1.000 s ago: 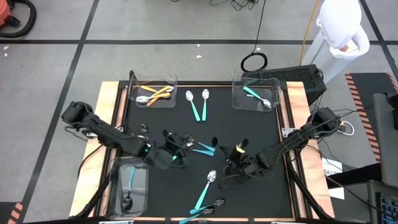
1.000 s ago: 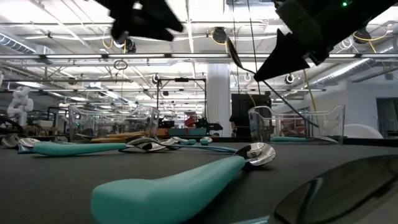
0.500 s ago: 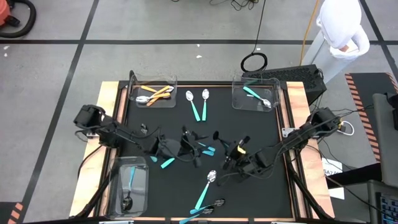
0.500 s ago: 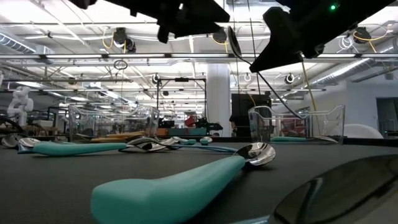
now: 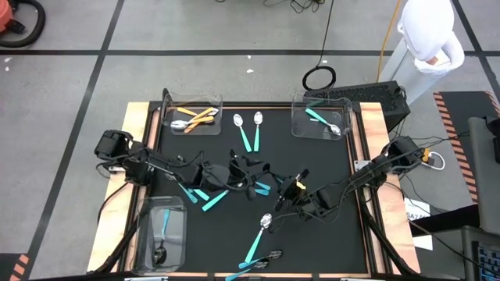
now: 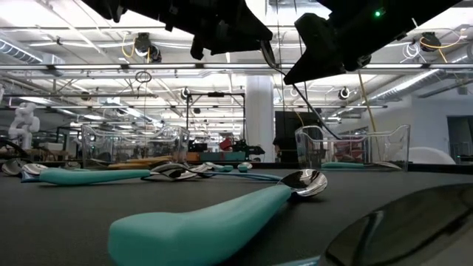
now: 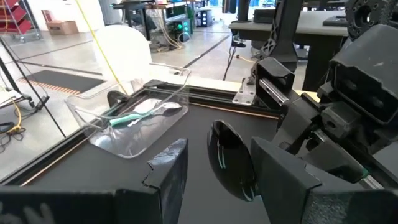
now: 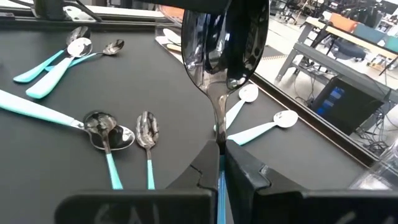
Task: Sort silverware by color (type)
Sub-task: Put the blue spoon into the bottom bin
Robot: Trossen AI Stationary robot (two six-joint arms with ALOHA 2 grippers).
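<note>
The right gripper (image 8: 221, 152) is clamped on a teal-handled spoon (image 8: 225, 46), its dark shiny bowl standing upright above the fingers, over the table's (image 5: 320, 160) middle. The left gripper (image 5: 251, 170) hangs just beside it, jaws parted around the spoon's bowl with nothing gripped. Loose teal spoons (image 5: 255, 248) lie below them and toward the front edge. Orange spoons (image 5: 195, 119) sit in the far-left bin (image 5: 215, 101); a single teal one lies in each of the far-right and near-left bins (image 5: 181, 234).

Three clear rectangular plastic bins (image 5: 195, 115) (image 5: 321, 117) (image 5: 162, 234) sit on the black surface (image 5: 312, 160) edged in wood; a black cable loop (image 5: 319, 77) lies on the grey floor (image 5: 78, 86).
</note>
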